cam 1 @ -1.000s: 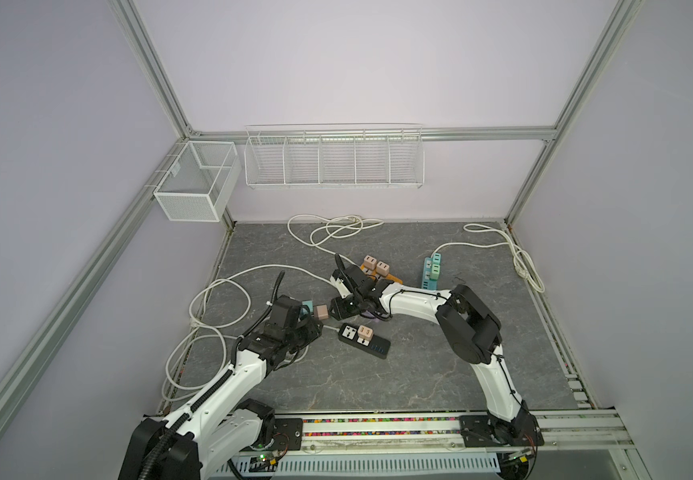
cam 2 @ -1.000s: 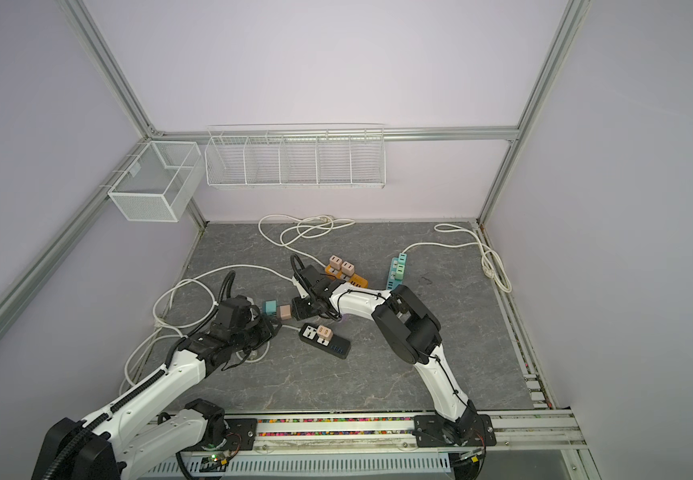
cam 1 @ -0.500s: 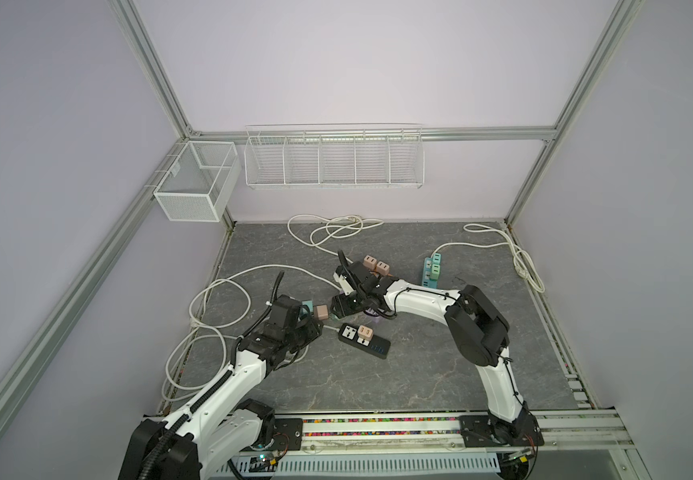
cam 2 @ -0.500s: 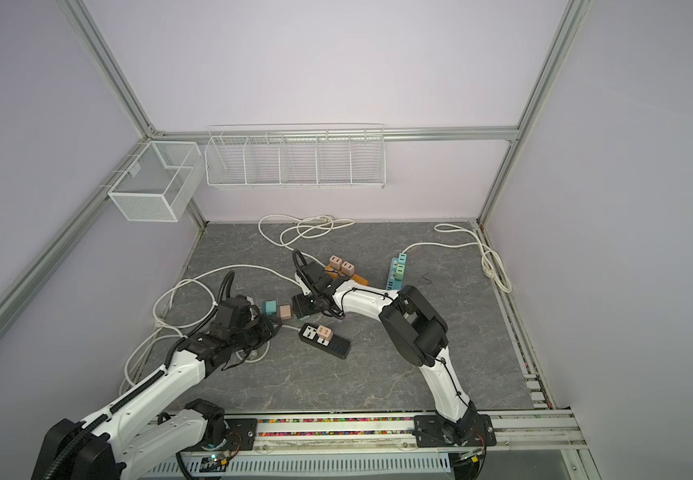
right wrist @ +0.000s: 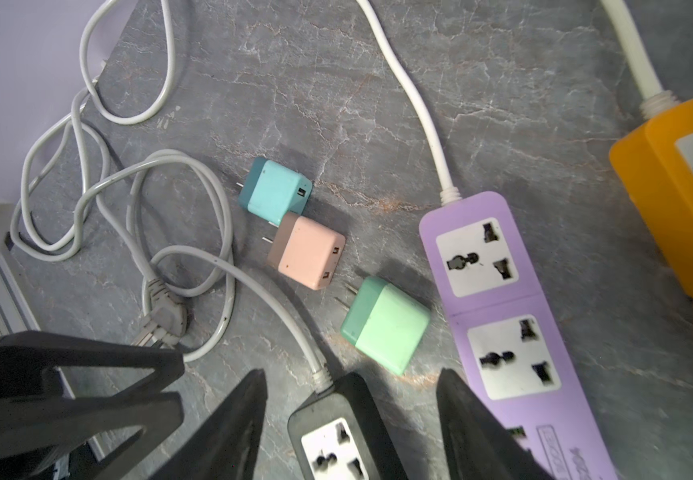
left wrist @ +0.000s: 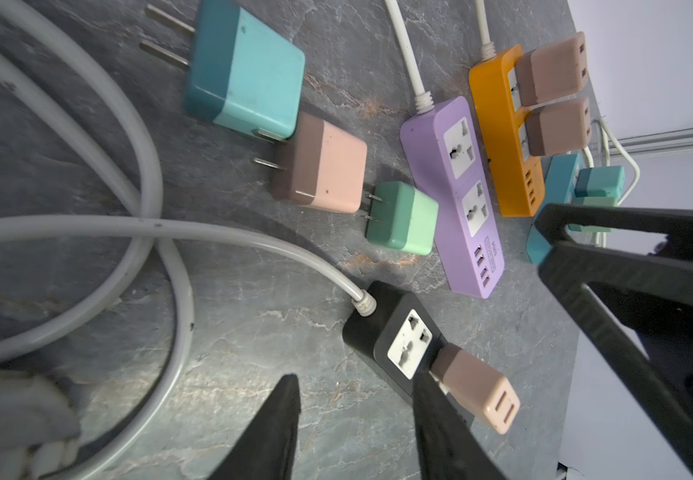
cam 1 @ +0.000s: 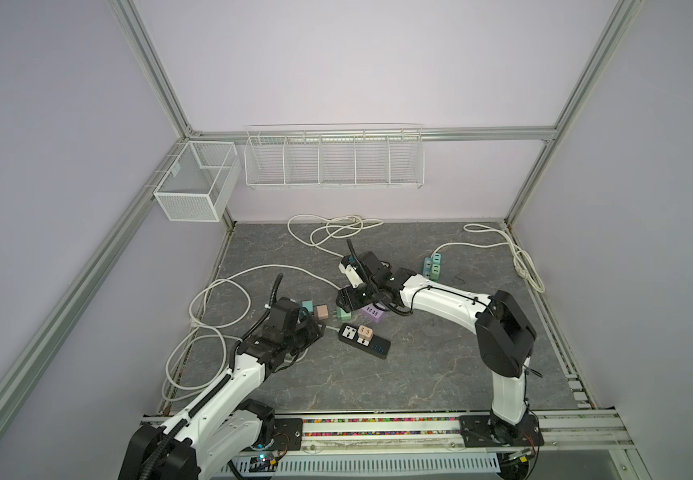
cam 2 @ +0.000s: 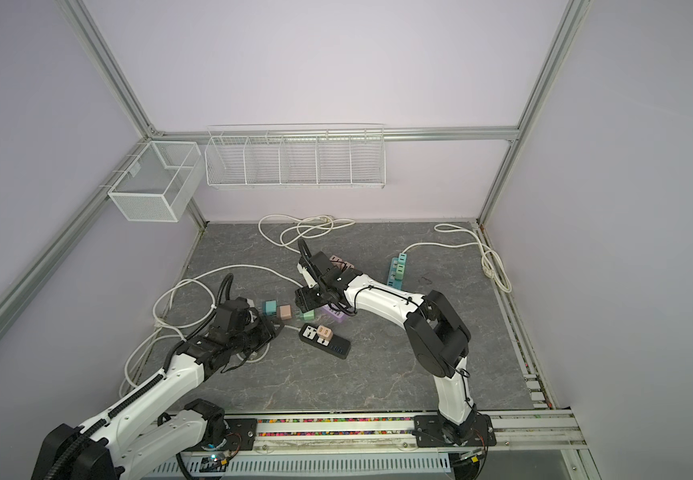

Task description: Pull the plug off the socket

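Left wrist view shows pink-and-brown plug (left wrist: 475,392) seated in black socket strip (left wrist: 372,309).

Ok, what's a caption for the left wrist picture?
The left gripper by the pink plug, plugged into the black strip.

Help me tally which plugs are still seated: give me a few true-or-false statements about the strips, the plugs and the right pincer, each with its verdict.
1. Both sockets of the purple strip are empty. True.
2. The black strip holds no plug. False: a seated pink plug stands in one of its sockets.
3. Three plugs lie loose on the floor: a teal plug, a loose pink plug and a green plug. True.
4. The orange strip is empty. False: two brown plugs sit in it.
5. The right pincer grips the green plug. False: it is open and holds nothing.
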Controlling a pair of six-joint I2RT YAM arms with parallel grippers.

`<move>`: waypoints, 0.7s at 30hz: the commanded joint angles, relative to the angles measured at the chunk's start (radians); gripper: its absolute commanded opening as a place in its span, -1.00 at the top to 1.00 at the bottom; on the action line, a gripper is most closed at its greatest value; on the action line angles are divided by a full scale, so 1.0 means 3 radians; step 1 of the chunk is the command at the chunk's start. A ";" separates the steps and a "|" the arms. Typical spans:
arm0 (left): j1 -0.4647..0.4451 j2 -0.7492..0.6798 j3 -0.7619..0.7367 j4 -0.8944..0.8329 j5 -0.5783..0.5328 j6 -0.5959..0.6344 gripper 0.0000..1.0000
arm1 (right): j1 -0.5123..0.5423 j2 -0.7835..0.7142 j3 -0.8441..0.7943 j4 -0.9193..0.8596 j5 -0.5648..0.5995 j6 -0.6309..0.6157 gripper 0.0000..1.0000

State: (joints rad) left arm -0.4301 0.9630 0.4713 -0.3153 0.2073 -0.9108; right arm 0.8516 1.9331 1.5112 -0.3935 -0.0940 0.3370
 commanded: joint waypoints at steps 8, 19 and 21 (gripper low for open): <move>-0.0131 -0.0129 -0.0140 0.0130 0.0057 -0.0181 -0.17 | 0.0020 -0.0640 -0.0311 -0.0589 0.0239 -0.0517 -0.40; -0.0526 0.0011 -0.0302 0.0456 -0.0090 -0.0481 -0.21 | 0.0240 -0.0941 -0.0628 -0.0821 0.0416 -0.0748 -0.40; -0.0572 0.0058 -0.0312 0.0480 -0.0099 -0.0510 -0.21 | 0.0306 -0.0942 -0.0673 -0.0835 0.0468 -0.0779 -0.40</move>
State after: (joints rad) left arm -0.5850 0.9649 0.3920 -0.2150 0.2008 -1.0218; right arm 0.9199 1.6833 1.3354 -0.6167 0.0151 0.1463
